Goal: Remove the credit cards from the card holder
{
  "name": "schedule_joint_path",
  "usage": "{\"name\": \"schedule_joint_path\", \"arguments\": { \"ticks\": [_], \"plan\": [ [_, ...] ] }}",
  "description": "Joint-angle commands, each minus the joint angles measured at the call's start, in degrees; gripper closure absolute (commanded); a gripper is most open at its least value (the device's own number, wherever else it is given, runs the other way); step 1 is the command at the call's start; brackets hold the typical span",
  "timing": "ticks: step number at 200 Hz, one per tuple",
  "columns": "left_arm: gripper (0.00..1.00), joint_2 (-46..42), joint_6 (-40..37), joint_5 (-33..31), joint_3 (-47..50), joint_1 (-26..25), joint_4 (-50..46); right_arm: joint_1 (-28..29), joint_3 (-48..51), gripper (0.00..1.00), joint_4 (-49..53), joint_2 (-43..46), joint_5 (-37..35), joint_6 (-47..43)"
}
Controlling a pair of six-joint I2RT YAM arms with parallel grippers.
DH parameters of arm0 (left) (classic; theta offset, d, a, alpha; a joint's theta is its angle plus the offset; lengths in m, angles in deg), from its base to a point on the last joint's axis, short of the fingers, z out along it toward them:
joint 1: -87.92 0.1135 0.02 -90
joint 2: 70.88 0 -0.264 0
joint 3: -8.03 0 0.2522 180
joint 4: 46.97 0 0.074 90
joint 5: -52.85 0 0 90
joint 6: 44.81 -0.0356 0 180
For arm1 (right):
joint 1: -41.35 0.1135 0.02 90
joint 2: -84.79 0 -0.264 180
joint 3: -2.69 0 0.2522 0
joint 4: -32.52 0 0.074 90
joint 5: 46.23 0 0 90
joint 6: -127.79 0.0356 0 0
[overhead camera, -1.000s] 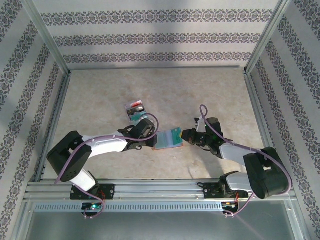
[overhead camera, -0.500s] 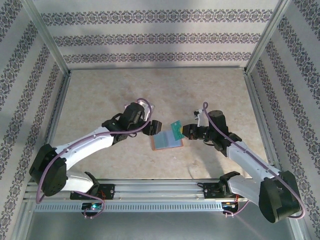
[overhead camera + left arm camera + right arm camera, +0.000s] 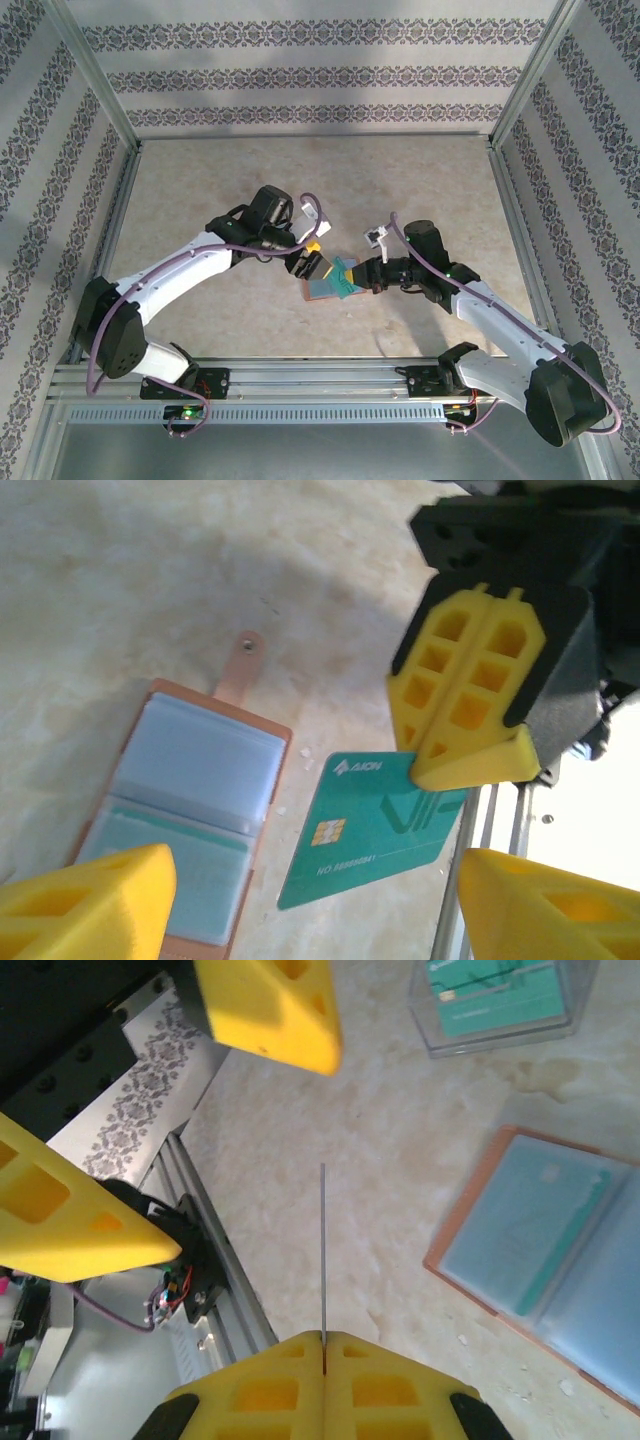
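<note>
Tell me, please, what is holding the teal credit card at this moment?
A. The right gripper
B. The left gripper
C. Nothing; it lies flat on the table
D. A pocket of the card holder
A: in the left wrist view the right gripper is shut on one edge of the teal credit card. The left gripper stands open, and the card holder lies open beside it.

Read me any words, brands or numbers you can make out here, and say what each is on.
"AION", letters soft: white print atop the teal credit card in the right gripper.
"NO." then digits too blurred to read: same card, lower edge.
White print on the top card in the clear box: too blurred.
</note>
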Motion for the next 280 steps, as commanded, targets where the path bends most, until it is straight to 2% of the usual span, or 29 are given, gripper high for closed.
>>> {"name": "schedule_joint_path", "arguments": {
  "ticks": [1,53,93,107,143,156,169,176,181,185,195,218,234,262,280],
  "plan": [
    [0.25,0.8,-8.5,5.3,-2.7,1.0,-6.8,1.1,-1.8,0.94,1.0,1.2,4.0,-3.2],
    [0.28,6.1,-13.4,11.2,-6.5,2.2,-11.5,3.2,-2.8,0.94,1.1,2.1,5.7,-4.2],
    [0.44,9.7,-18.0,17.5,-10.1,2.2,-17.9,4.7,-3.3,0.94,1.3,1.9,5.9,-4.7],
    [0.53,9.6,-18.8,17.6,-9.9,2.2,-18.4,5.0,-3.4,0.94,1.1,1.9,6.0,-5.0],
    [0.87,9.7,-20.3,20.1,-9.7,2.2,-19.6,5.1,-3.9,0.94,0.6,1.7,6.4,-5.3],
    [1.0,9.1,-20.2,21.4,-9.1,2.2,-18.9,5.1,-3.8,0.9,0.0,2.0,6.0,-4.9],
    [1.0,7.8,-17.9,20.7,-7.8,2.2,-15.8,4.8,-3.2,0.76,-0.8,2.6,4.4,-4.1],
    [1.0,6.3,-16.1,19.8,-6.7,2.2,-12.9,4.5,-2.5,0.63,-1.7,3.2,3.5,-3.2],
    [1.0,5.1,-14.0,18.8,-5.5,2.3,-10.1,4.3,-1.9,0.47,-2.7,3.5,3.1,-2.4],
    [1.0,4.0,-12.0,18.0,-4.2,2.4,-7.2,4.0,-1.3,0.39,-3.7,4.0,2.9,-1.7],
    [1.0,0.8,-6.5,16.7,-0.7,3.0,0.8,3.2,0.3,0.31,-6.4,5.0,2.7,0.2],
    [1.0,-6.2,6.2,15.5,8.2,4.6,20.1,2.2,4.8,0.24,-14.2,8.4,0.9,5.7],
    [1.0,-9.4,12.0,16.2,12.1,5.0,28.3,2.0,6.7,0.23,-17.2,10.0,-1.1,7.8],
    [1.0,-11.3,16.7,15.4,14.4,5.1,33.0,2.2,8.6,0.25,-23.5,10.1,-0.9,10.9],
    [1.0,-11.3,18.2,15.7,14.8,5.0,34.0,2.8,8.7,0.33,-26.4,9.3,-0.9,11.8]
  ]
}}
